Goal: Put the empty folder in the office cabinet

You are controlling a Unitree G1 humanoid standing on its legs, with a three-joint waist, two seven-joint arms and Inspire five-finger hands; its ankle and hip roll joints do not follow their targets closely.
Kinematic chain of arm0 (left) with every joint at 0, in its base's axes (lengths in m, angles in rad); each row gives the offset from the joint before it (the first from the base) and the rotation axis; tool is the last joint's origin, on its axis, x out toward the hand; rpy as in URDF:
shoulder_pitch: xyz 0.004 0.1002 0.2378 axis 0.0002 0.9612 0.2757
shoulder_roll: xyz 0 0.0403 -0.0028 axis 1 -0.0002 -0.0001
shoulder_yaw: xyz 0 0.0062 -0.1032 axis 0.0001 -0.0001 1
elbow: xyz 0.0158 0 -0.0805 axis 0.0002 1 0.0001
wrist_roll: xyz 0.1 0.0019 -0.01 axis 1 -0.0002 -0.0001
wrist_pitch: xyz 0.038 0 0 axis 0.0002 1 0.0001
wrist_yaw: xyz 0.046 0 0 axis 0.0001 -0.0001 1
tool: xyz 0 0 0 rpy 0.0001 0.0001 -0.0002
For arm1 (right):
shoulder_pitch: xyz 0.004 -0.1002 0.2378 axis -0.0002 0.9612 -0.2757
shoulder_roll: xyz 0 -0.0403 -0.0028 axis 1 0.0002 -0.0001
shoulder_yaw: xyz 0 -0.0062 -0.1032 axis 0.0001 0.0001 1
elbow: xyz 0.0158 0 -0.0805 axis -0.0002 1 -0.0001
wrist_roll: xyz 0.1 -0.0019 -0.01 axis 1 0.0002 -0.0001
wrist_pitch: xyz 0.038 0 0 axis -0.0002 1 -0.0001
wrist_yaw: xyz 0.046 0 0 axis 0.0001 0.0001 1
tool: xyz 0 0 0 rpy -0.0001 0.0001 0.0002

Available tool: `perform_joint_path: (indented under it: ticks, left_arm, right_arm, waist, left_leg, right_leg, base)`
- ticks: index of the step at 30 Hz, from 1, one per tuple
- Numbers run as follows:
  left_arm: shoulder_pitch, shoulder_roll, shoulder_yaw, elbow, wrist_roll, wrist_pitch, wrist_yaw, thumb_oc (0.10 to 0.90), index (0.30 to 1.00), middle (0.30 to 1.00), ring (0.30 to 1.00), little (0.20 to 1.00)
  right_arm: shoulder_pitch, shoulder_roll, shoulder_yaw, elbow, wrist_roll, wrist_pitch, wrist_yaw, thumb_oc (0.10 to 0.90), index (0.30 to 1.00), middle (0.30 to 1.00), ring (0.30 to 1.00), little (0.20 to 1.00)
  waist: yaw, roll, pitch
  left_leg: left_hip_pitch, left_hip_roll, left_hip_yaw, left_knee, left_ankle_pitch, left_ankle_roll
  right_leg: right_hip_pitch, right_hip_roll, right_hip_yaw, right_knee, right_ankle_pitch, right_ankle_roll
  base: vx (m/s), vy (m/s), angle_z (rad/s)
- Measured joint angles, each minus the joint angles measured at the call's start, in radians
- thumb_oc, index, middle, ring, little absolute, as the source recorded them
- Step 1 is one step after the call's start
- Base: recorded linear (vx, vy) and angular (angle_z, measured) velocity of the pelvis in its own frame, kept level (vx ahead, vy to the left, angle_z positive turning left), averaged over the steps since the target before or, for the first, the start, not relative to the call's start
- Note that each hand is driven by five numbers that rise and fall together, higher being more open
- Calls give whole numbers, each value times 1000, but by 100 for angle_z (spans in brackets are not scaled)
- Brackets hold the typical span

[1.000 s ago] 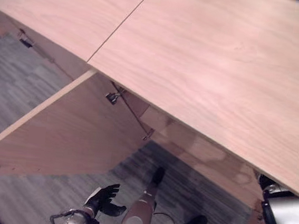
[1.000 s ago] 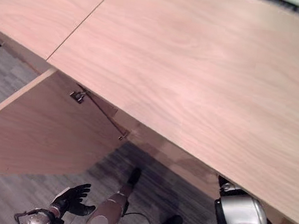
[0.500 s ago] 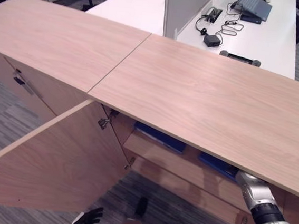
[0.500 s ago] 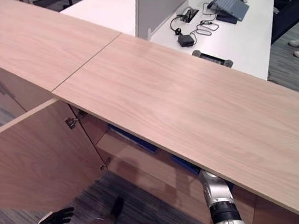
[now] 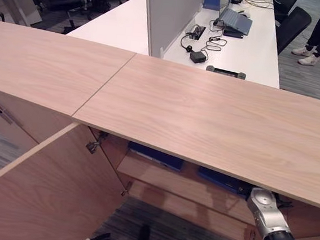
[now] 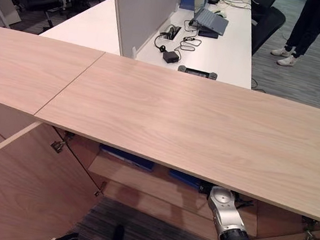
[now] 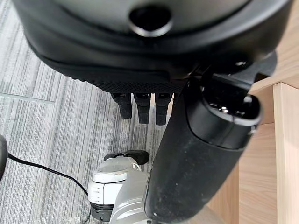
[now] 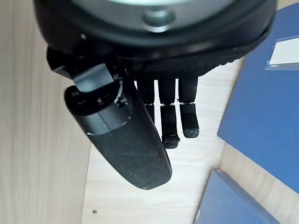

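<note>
Your office cabinet stands open at 12 o'clock; blue folders lie on its shelf, beside your right hand, fingers relaxed, holding nothing. Placing looks done; withdraw. Left hand hangs empty, uncurled.

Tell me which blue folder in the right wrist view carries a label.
The larger blue folder beside the right hand has a pale label at its edge; the smaller one shows none.

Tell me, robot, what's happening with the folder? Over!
Right hand open, empty, inside wooden office cabinet. Flat blue folder lying on shelf beside it. Left hand low, empty.
</note>
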Motion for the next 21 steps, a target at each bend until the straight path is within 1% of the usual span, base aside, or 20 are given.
perform_joint_path:
  ticks: [1, 3, 7, 10, 13, 15, 16, 18, 19, 21]
  left_arm:
    - [-1, 0, 0, 0, 0, 0, 0, 800, 900, 900, 900, 900]
    - [-1, 0, 1, 0, 0, 0, 2, 800, 900, 900, 900, 900]
    - [2, 1, 2, 2, 0, 0, 2, 800, 900, 900, 900, 900]
    - [2, 2, 2, 8, 0, 0, 2, 800, 900, 900, 900, 900]
    - [5, 6, 0, 12, 0, 1, 2, 800, 900, 900, 900, 900]
    - [6, 7, -2, 15, 0, 1, 2, 800, 900, 900, 900, 900]
    - [4, 8, -5, 17, 0, 1, 2, 800, 900, 900, 900, 900]
    - [5, 9, -6, 18, -1, 1, 2, 800, 900, 900, 900, 900]
    - [2, 15, -14, 17, -1, 2, 1, 800, 900, 900, 900, 900]
    - [-1, 16, -16, 15, -1, 0, -2, 800, 900, 900, 900, 900]
  right_arm:
    - [0, 0, 11, 3, -22, 1, 10, 400, 300, 300, 300, 300]
    - [0, -1, 15, 10, -36, 4, 18, 400, 300, 300, 300, 300]
    - [-3, -13, 16, 48, -36, 16, 23, 400, 300, 300, 300, 300]
    - [-14, -44, 37, 109, -43, 27, 30, 400, 300, 300, 300, 300]
    - [-29, -59, 51, 196, -75, 42, 30, 400, 300, 300, 300, 300]
    - [-51, -66, 64, 251, -82, 51, 29, 400, 300, 300, 300, 300]
    - [-73, -84, 83, 298, -104, 61, 29, 400, 300, 300, 300, 300]
    - [-85, -88, 88, 319, -113, 65, 28, 400, 300, 300, 300, 300]
    - [-153, -91, 131, 426, -118, 73, 31, 400, 300, 300, 300, 300]
    - [-186, -92, 132, 489, -135, 88, 30, 400, 300, 300, 300, 300]
  waist:
    - [-1, -2, -1]
    - [-1, -5, -3]
    - [-1, -8, -6]
    - [1, -12, -9]
    - [2, -22, -17]
    - [3, -24, -19]
    - [1, -24, -19]
    - [2, -25, -19]
    - [0, -25, -19]
    - [6, -25, -19]
  left_leg:
    - [1, 3, 1, 0, -4, -6]
    - [1, 4, 2, 0, -4, -6]
    - [0, 5, 4, 0, -5, -5]
    - [0, 5, 1, 0, -3, -4]
    - [-2, 5, 0, 0, -2, -3]
    - [-2, 6, -1, 0, 0, -1]
    - [-2, 7, -1, 0, 0, -1]
    - [-4, 8, -2, 0, 0, -1]
    - [-4, 10, -2, 0, 1, -3]
    - [-7, 11, -3, 0, 2, -4]
  right_leg:
    - [-2, -1, 4, -1, 1, -2]
    - [-1, 0, 5, -4, 2, -3]
    - [0, 1, 6, -7, 4, -3]
    - [0, 7, 5, -9, 6, -3]
    - [1, 9, 5, -13, 6, -3]
    - [1, 10, 5, -14, 6, -3]
    - [1, 11, 5, -16, 7, -3]
    - [1, 14, 5, -18, 8, -4]
    - [1, 18, 6, -22, 10, -5]
    - [1, 21, 4, -25, 10, -5]
  base:
    - [4, 3, -8]
    - [1, 2, -3]
    - [0, 0, 0]
    - [0, 0, 0]
    - [0, 0, 0]
    - [0, 0, 0]
    - [0, 0, 0]
    - [9, -15, -1]
    - [0, 0, 0]
    - [14, -38, 1]
